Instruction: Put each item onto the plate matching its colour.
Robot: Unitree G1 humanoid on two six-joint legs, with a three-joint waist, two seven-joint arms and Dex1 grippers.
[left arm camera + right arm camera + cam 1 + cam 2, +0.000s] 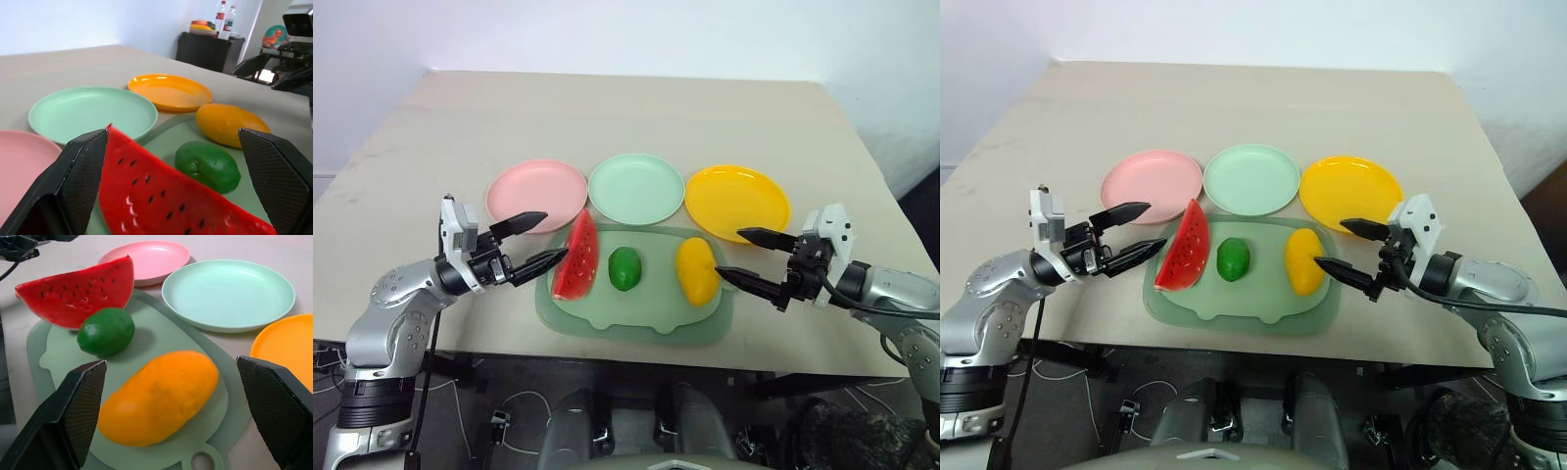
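A red watermelon wedge (pixel 578 257), a small green fruit (pixel 625 267) and an oblong yellow fruit (pixel 697 270) lie in a row on a pale green mat (pixel 636 311). Behind the mat stand a pink plate (pixel 535 193), a mint green plate (pixel 636 188) and a yellow plate (pixel 737 201), all bare. My left gripper (pixel 536 243) is open just left of the watermelon wedge (pixel 161 196), its fingers (pixel 80 176) pointing towards the wedge. My right gripper (pixel 742 257) is open just right of the yellow fruit (pixel 159 396).
The beige table (pixel 626 117) stretches far behind the plates. The mat lies close to the table's front edge. In the left wrist view, a dark cabinet (pixel 210 49) with bottles stands beyond the table.
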